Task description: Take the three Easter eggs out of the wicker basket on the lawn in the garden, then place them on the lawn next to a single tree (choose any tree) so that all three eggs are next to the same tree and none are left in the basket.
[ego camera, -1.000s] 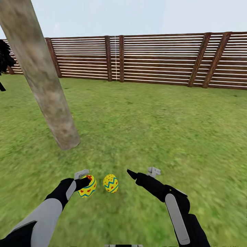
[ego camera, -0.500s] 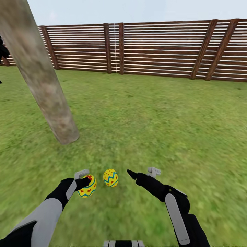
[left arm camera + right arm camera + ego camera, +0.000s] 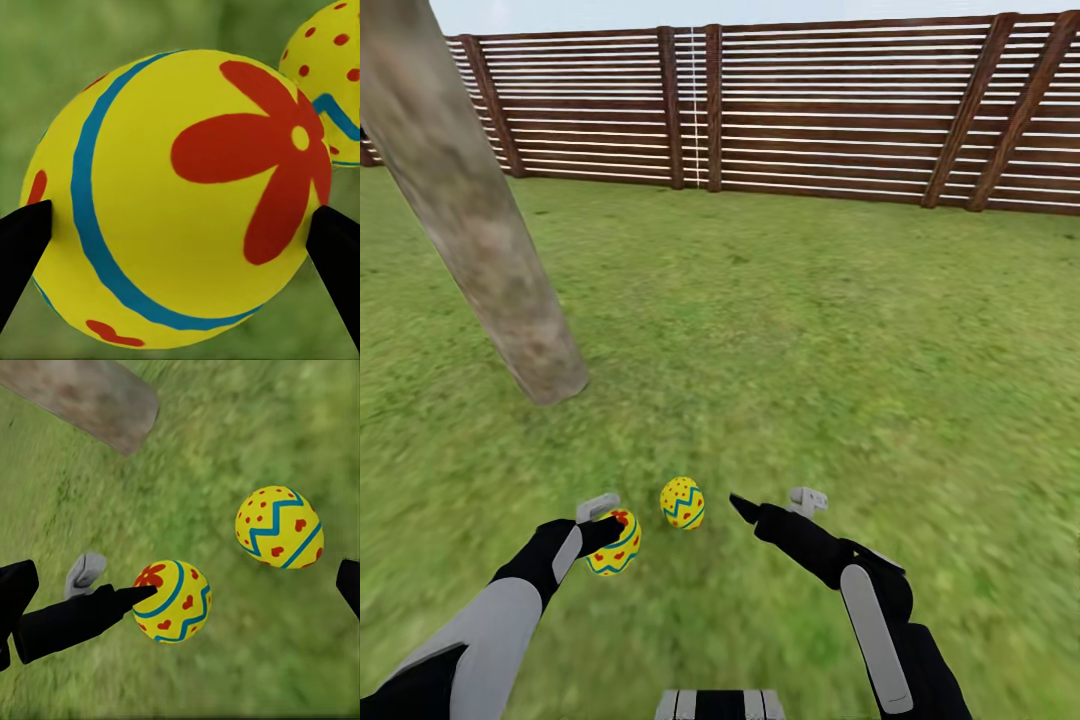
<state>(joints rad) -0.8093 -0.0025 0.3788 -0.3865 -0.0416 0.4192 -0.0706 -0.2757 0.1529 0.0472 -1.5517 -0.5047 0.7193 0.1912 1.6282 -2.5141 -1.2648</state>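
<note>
The left claw (image 3: pixel 603 524) is pinching a yellow Easter egg (image 3: pixel 614 544), its black fingertips (image 3: pixel 24 244) pressed against opposite sides of the shell, the egg's red flower facing the wrist camera. A second egg (image 3: pixel 682 502) lies on the lawn (image 3: pixel 840 350) just beside the held one, between the two claws and a little farther out toward the fence (image 3: pixel 820 110). The right claw (image 3: pixel 770 503) hovers near that second egg with its fingers spread and nothing between them. From the right wrist, both eggs show close together but apart, the held egg (image 3: pixel 172 600) with a black fingertip on it. The tree trunk (image 3: pixel 480 240) stands in the grass ahead of the left arm, near the eggs.
</note>
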